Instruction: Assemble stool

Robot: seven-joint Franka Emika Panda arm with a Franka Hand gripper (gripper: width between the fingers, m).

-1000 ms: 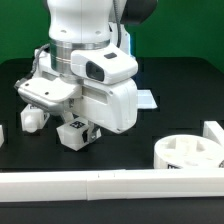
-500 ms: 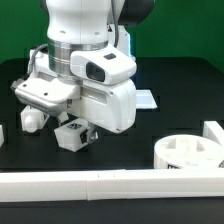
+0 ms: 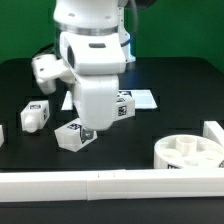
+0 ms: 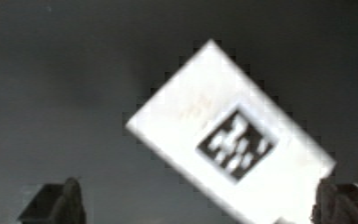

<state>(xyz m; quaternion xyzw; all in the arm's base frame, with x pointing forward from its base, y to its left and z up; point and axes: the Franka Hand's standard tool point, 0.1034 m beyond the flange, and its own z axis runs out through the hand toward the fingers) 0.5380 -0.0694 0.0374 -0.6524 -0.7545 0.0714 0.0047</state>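
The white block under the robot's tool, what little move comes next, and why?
Probably keep turning the tool over the leg block. Its fingers stand wide apart and hold nothing, and the block lies on the table just below, not yet between them.

A plain green backdrop (image 3: 190, 30) closes off the far side, evenly lit on both sides of the exterior view. In front of it lies the black tabletop (image 3: 175, 110), matt with only a faint sheen. A long white rail (image 3: 110, 186) runs along its near edge. Farther back, the marker board (image 3: 144, 98) lies flat. The light is soft and the shadows are weak. From the wrist view the tabletop looks dull grey.
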